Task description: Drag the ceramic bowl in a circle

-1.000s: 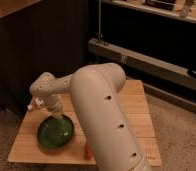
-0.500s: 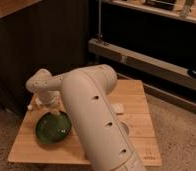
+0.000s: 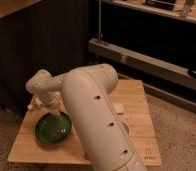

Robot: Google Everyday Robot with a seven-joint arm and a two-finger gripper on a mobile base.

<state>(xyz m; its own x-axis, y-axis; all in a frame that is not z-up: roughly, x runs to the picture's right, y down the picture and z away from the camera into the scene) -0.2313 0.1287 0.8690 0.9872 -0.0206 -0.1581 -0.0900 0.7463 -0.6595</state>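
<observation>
One arm only, bulky and white, filling the lower centre of the frame and bending back toward the left. Reaching down from a rounded wrist joint at centre left, with the gripper lowered onto the far rim of the ceramic bowl. Impossible to tell how the gripper is set, hidden as it is where it meets the rim.

Sitting low in the left part of the frame: that bowl, glossy green, wide and shallow, flat on the wooden table and near its left front corner. Placed at the rim rather than over the middle, probably so as to push and pull the bowl across the boards without lifting it. Kept flat on the wood, fitting for a drag and not a carry.

Lying just right of the arm, a small pale object, too indistinct to name, well apart from the bowl. Dark cabinets and a shelf edge across the top of the frame, speckled floor at the right.

Judged as mid-drag, with bare board to the bowl's right for the loop, though little margin at the left edge.
</observation>
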